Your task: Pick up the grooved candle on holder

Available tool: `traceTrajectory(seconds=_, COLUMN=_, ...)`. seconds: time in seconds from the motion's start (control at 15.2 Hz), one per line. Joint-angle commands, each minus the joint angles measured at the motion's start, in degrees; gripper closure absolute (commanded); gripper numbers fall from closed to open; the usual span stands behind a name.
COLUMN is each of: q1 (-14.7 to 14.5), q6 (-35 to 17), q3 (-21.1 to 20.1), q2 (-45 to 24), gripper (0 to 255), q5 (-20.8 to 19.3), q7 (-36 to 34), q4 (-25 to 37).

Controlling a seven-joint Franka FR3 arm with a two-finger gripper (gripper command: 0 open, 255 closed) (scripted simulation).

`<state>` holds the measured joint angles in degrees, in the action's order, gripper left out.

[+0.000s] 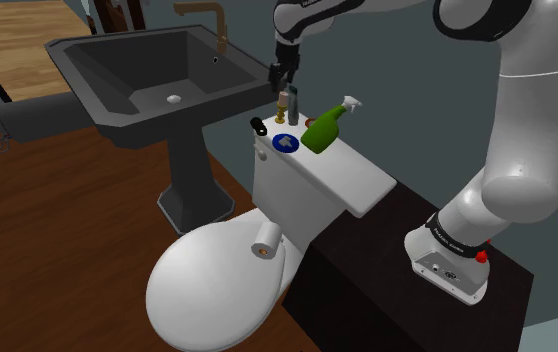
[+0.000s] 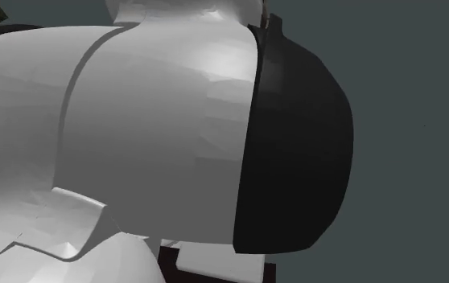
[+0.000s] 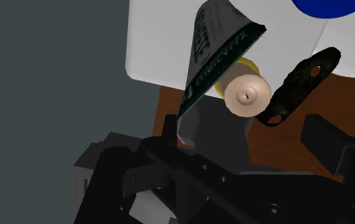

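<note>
The candle [image 3: 247,95] is a pale beige cylinder with a small wick, standing on a yellow holder [image 3: 221,85]. It rests on the white toilet tank lid [image 1: 342,172], at the lid's far end in the shoulder view, where the candle [image 1: 282,106] looks small and brass-toned. My black gripper [image 1: 281,79] hangs just above it, open and holding nothing. In the wrist view the gripper [image 3: 246,137] looks straight down on the candle's top, with the fingers [image 3: 326,141] standing wide apart on either side and not touching it.
A grey-green tube [image 3: 215,52] leans right against the candle. A black object [image 3: 302,86], a blue dish [image 1: 286,142] and a green spray bottle [image 1: 325,128] share the lid. A dark pedestal sink [image 1: 157,80] stands beyond. The arm's white and black link [image 2: 175,129] looms close in the second exterior view.
</note>
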<state>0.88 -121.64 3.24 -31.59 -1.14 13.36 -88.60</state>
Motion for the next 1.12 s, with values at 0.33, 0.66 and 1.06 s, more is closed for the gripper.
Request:
traceTrajectory(seconds=0.33, q1=-0.39, q6=1.89, q3=-0.18, q2=-2.56, gripper=255, q5=0.12, q7=-0.47, q4=-0.53)
traceTrajectory(seconds=0.66, q1=-0.4, q6=1.83, q3=-0.19, q2=-2.34, gripper=255, q5=0.12, q7=-0.48, q4=-0.8)
traceTrajectory(seconds=1.06, q1=-0.04, q6=3.21, q3=-0.08, q2=-1.1, gripper=255, q5=0.18, q7=0.02, q4=-0.69)
